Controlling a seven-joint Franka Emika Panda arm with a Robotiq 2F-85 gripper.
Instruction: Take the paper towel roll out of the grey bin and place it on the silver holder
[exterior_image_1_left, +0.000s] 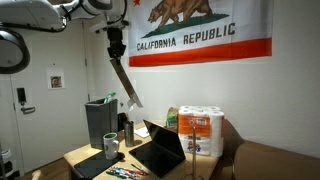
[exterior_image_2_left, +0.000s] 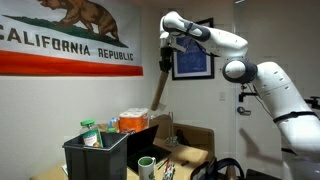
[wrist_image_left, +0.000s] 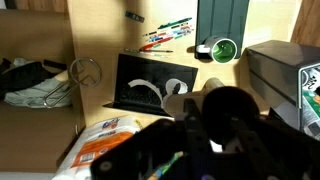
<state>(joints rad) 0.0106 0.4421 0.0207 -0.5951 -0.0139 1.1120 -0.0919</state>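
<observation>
My gripper (exterior_image_1_left: 117, 52) hangs high above the table, shut on the top of the paper towel roll (exterior_image_1_left: 126, 85), a long brown tube slanting down from the fingers. The same roll (exterior_image_2_left: 158, 90) shows in both exterior views, clear of everything below. In the wrist view the roll (wrist_image_left: 180, 99) points down at the laptop, and the gripper (wrist_image_left: 215, 135) is a dark blur. The grey bin (exterior_image_1_left: 100, 122) stands at the table's end; it also appears as the grey bin (wrist_image_left: 272, 65) and the grey bin (exterior_image_2_left: 95, 158). A wire ring that looks like the silver holder (wrist_image_left: 87, 72) sits by the table edge.
An open laptop (exterior_image_1_left: 160, 148) lies mid-table. A white mug (wrist_image_left: 222, 50) with a green inside stands by the bin. A pack of paper towels (exterior_image_1_left: 205, 132) is beside the laptop. Markers (wrist_image_left: 165, 38) are scattered on the table. Clothes (wrist_image_left: 35, 82) lie on the brown seat.
</observation>
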